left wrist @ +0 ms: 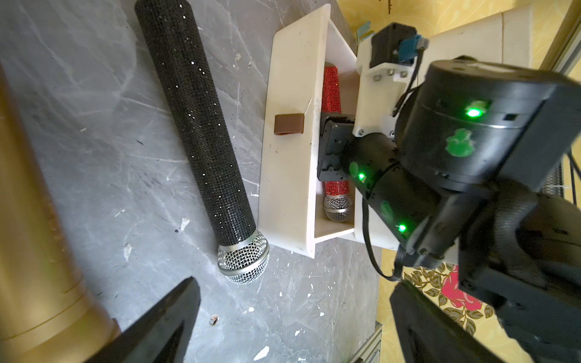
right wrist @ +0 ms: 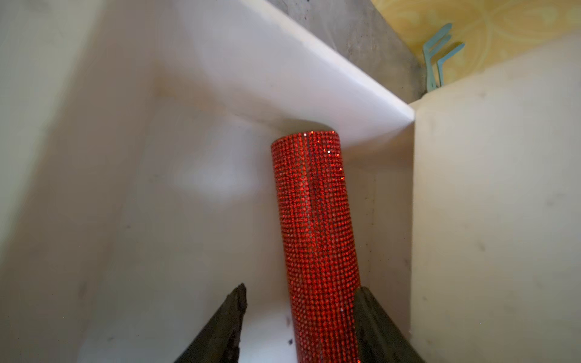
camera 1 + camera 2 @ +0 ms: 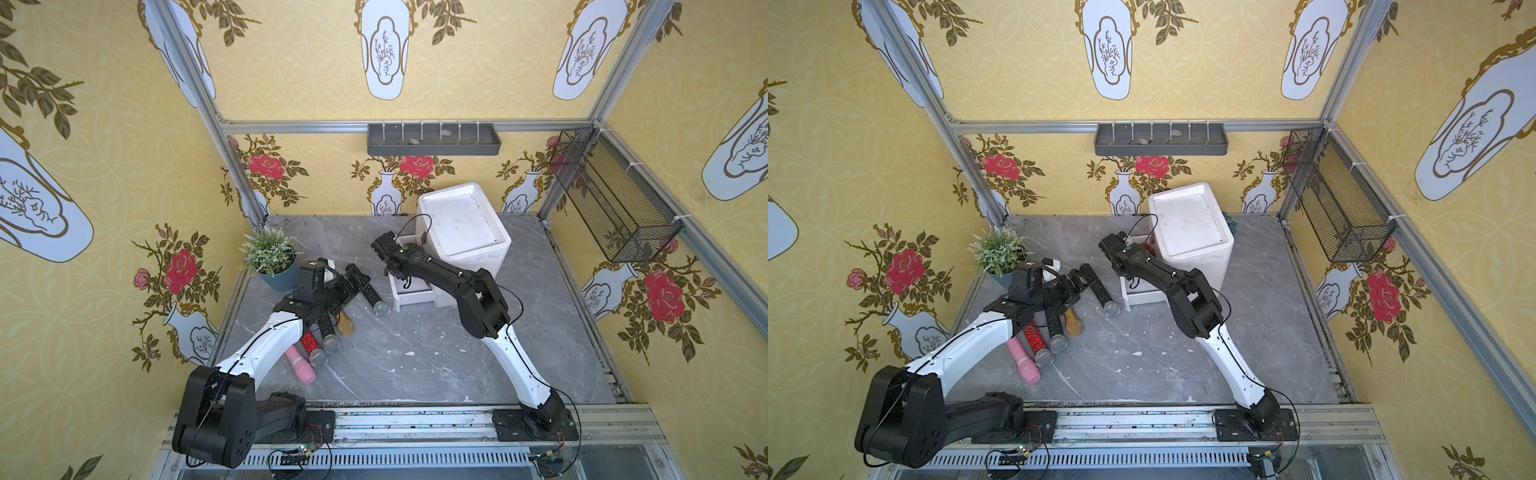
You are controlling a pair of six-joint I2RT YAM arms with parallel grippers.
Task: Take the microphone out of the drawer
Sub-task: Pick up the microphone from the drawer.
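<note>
The red microphone (image 2: 317,235) lies inside the open drawer (image 1: 292,176) of the white cabinet (image 3: 465,224), close to the wall on the cabinet side. The right gripper (image 2: 301,287) reaches down into the drawer. Its jaws are apart, one on each side of the handle of the microphone. One finger (image 2: 374,327) touches the handle, and at the other finger I see a small gap, so the grip is not closed.

The left gripper (image 1: 295,283) hangs over the table (image 3: 415,361) with its jaws wide apart and nothing between them. A black microphone (image 1: 195,125) lies just beside the drawer front. A gold microphone (image 1: 31,235) and a pink microphone (image 3: 300,365) lie under the left arm.
</note>
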